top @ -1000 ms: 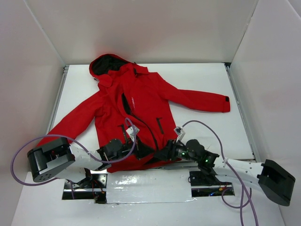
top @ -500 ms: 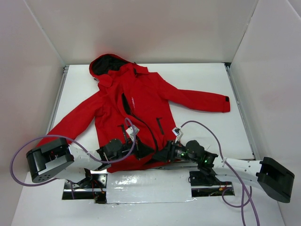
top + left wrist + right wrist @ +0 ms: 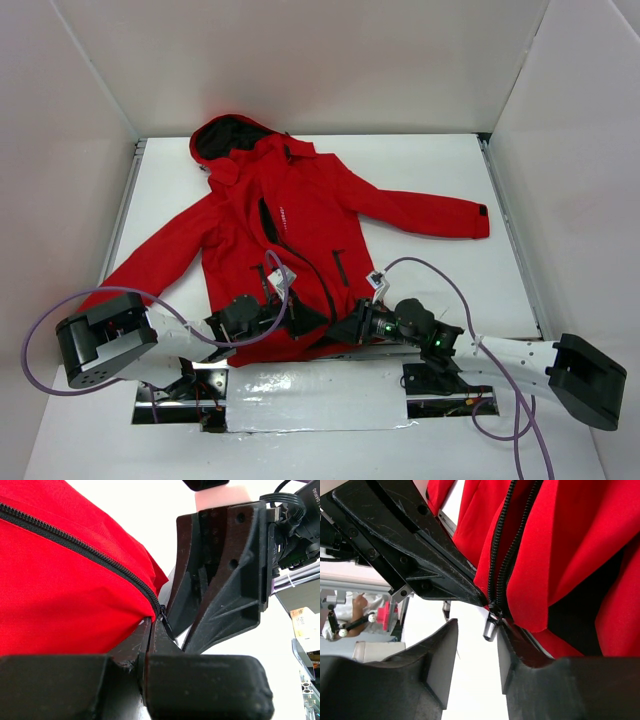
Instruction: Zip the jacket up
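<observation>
The red jacket (image 3: 300,220) lay spread face up on the white counter (image 3: 440,170), its hood (image 3: 225,135) at the end far from both grippers and its hem right at their fingertips. The left gripper (image 3: 149,630) was closed tight, its two fingers pressed together on the bottom corner of the jacket, where the black front zipper (image 3: 75,542) ran down and ended just above the fingertips. Directly ahead of it, nearly touching, stood the right gripper (image 3: 476,630), pointing back at it from the opposite side. The right gripper's fingers stood a narrow gap apart with white counter showing between them. A small metal pull (image 3: 490,628) at the zipper's lower end hung in that gap, close to the inner face of one finger, and the fingers were not clamped on it. Above the right gripper the zipper's two rows of teeth ran side by side, flanked by red fabric with dark lining off to one side.
</observation>
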